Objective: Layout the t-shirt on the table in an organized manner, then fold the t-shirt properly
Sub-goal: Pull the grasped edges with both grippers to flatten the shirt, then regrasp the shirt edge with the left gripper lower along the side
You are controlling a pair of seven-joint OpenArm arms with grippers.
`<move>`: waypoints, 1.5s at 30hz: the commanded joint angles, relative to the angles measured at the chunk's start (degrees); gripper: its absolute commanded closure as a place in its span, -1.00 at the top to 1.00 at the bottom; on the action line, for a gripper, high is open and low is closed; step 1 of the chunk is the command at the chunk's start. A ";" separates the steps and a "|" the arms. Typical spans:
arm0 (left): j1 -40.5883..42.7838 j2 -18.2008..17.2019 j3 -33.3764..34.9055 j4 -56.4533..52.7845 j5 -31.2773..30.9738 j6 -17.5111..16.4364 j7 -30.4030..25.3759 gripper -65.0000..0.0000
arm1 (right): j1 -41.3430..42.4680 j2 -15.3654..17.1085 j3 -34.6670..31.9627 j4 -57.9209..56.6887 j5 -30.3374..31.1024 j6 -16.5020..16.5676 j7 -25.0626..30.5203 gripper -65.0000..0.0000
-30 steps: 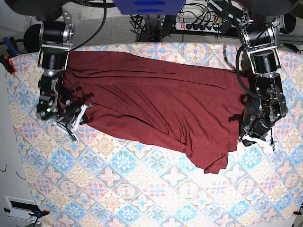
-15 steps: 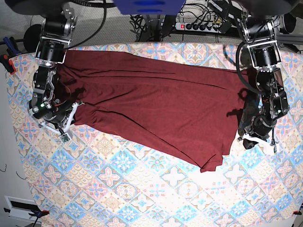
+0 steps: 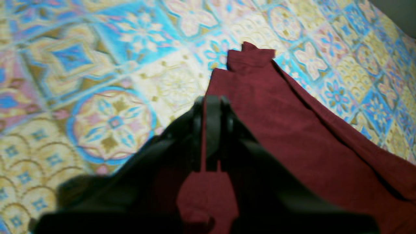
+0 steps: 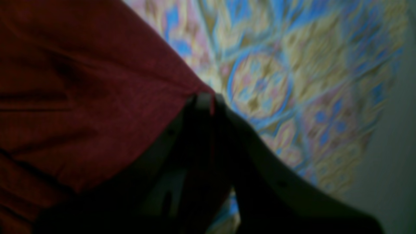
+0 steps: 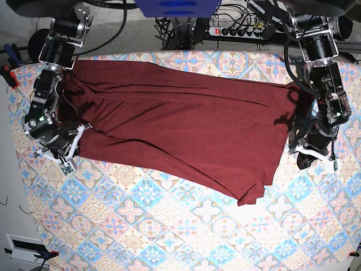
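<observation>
The dark maroon t-shirt [image 5: 180,124] lies spread across the back half of the patterned table [image 5: 169,226], with one sleeve end [image 5: 251,195] pointing toward the front. My left gripper [image 5: 291,144] is at the shirt's right edge in the base view. In its wrist view that gripper [image 3: 209,107] is shut on the cloth [image 3: 292,130]. My right gripper [image 5: 80,138] is at the shirt's lower left corner. It too is shut [image 4: 204,99], on the edge of the fabric [image 4: 81,97]. Both hold the cloth well above the table.
A power strip with cables [image 5: 237,28] lies behind the table's back edge. A blue clamp [image 5: 11,59] sits at the left edge. The table's right edge is close to the left arm [image 5: 333,107]. Patterned tabletop [image 3: 113,120] shows beside the cloth.
Both grippers have moved outward, the right one toward the base view's left and the left one toward its right. The shirt is drawn wider and flatter between them.
</observation>
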 commanded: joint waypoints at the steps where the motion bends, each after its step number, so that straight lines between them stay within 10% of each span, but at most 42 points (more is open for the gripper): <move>1: -0.60 -1.09 -1.35 1.15 -0.54 -1.48 -1.38 -1.00 | -0.23 1.02 0.46 1.35 0.08 -0.23 0.22 -0.98; 8: -4.64 -0.83 -2.05 -8.52 0.34 -2.09 -1.03 -0.97 | -1.90 0.93 0.02 3.02 0.08 -0.23 0.22 -0.98; 16: -17.65 -0.83 8.50 -24.52 0.16 -2.36 2.14 0.31 | -1.82 0.84 0.02 3.11 0.08 -0.23 0.22 -0.98; 45: -24.42 5.76 14.65 -37.45 11.15 -4.29 -0.50 0.18 | -1.82 0.84 0.02 3.11 0.08 -0.23 0.22 -0.98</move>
